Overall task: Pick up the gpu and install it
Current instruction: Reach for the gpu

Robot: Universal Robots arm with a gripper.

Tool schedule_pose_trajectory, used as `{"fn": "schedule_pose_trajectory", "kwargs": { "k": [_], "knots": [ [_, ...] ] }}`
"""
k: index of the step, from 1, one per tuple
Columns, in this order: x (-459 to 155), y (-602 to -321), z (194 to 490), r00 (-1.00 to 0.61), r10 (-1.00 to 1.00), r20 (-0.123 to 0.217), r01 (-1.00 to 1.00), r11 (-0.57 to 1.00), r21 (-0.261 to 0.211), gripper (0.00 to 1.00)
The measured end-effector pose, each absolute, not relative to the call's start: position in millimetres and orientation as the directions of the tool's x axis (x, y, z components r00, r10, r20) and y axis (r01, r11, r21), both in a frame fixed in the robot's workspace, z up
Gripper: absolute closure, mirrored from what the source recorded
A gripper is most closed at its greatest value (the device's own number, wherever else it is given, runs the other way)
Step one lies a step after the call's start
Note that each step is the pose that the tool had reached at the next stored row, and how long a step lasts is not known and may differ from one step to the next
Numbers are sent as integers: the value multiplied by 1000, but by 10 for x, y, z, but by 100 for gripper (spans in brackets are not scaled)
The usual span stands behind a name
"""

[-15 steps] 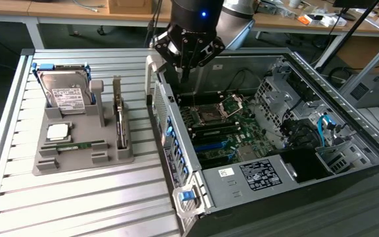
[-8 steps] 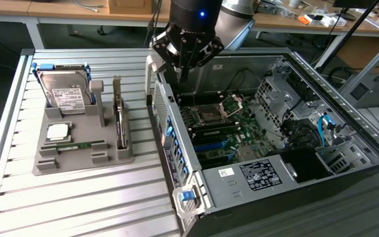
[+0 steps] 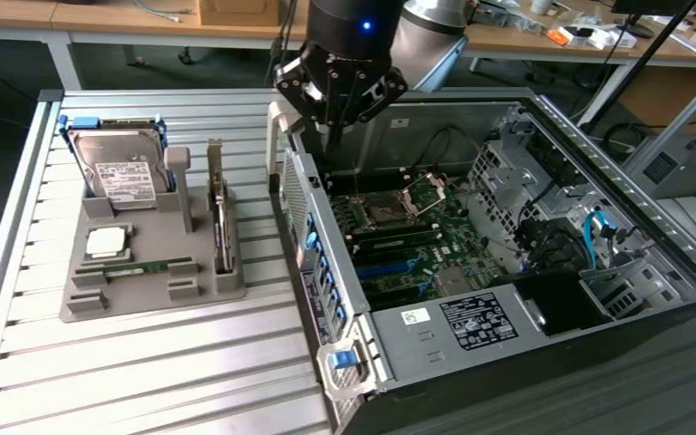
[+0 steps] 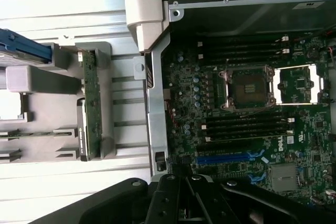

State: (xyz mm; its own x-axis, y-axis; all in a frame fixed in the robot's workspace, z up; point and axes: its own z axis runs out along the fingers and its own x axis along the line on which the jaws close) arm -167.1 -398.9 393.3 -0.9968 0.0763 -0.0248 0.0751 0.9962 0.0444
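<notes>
Slatted table [image 3: 142,372] held the gpu [image 3: 217,213] upright in its grey holder [image 3: 119,304], nine o'clock of the case [image 3: 433,349] in the exterior view. My end effector [image 3: 329,145] hung pressed together, empty. I judged a good grasp needed it spread and squared over the card.

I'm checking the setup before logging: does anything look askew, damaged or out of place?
Nothing stands out. The gpu stands on edge in the grey holder, the hard drive upright in the same holder, and the computer case lies open.
</notes>
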Motion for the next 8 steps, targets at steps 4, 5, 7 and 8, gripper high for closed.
{"fn": "schedule_pose_trajectory", "kwargs": {
  "k": [4, 5, 7, 8],
  "knots": [
    [-1686, -3989, 3933, -997, 76, -25, 75, 996, 44, 89],
    [-1689, -3989, 3933, -997, 76, -25, 75, 996, 44, 89],
    [-1694, -3989, 3933, -997, 76, -25, 75, 996, 44, 89],
    [-1697, -3989, 3933, -997, 76, -25, 75, 996, 44, 89]
  ]
}}
